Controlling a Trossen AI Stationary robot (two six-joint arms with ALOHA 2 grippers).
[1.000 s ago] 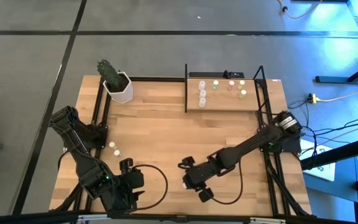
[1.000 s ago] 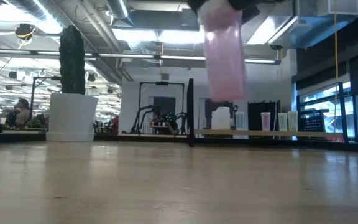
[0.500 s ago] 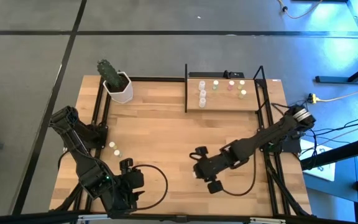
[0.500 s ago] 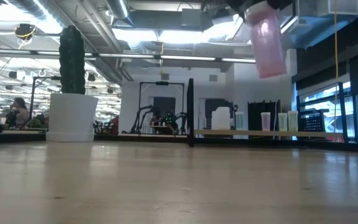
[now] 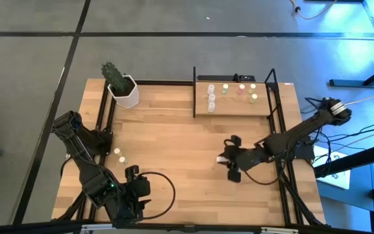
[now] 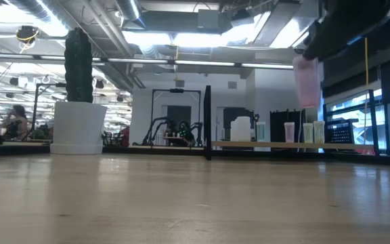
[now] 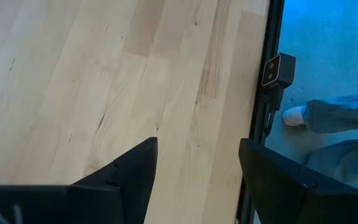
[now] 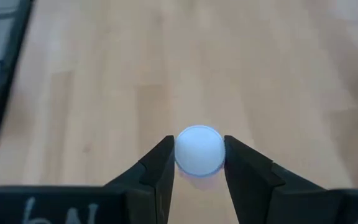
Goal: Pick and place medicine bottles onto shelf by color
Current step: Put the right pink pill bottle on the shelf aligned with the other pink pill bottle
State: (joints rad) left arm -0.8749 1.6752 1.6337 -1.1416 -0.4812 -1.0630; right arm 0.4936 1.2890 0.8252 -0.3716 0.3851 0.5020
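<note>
Over on the left, the left pincer [image 5: 132, 174] sits parked at the near edge of the bench [image 5: 167, 143], fingers partly open with nothing between them, only bare wood. Just up from it, two small medicine bottles [image 5: 119, 155] wait beside the arm's base, and the potted cactus [image 5: 122, 86] stands at the far-left corner.

Moving to the middle: the right pincer [image 5: 224, 158] hangs above the bench, and it has a bottle! The right wrist view shows the fingers [image 8: 160, 165] closed partway onto a round white-topped bottle [image 8: 199, 150], pinched from both sides. From table height that bottle [image 6: 307, 81] looks pinkish and hangs well clear of the wood.

Further right and back, the shelf [image 5: 232, 107] already carries several bottles, one cluster toward its left, others nearer the right (colours are hard to call from above).

The risk, as I judge it: a round bottle held by two narrow fingers could twist or slip in transit, or it could knock standing neighbours over on arrival.
</note>
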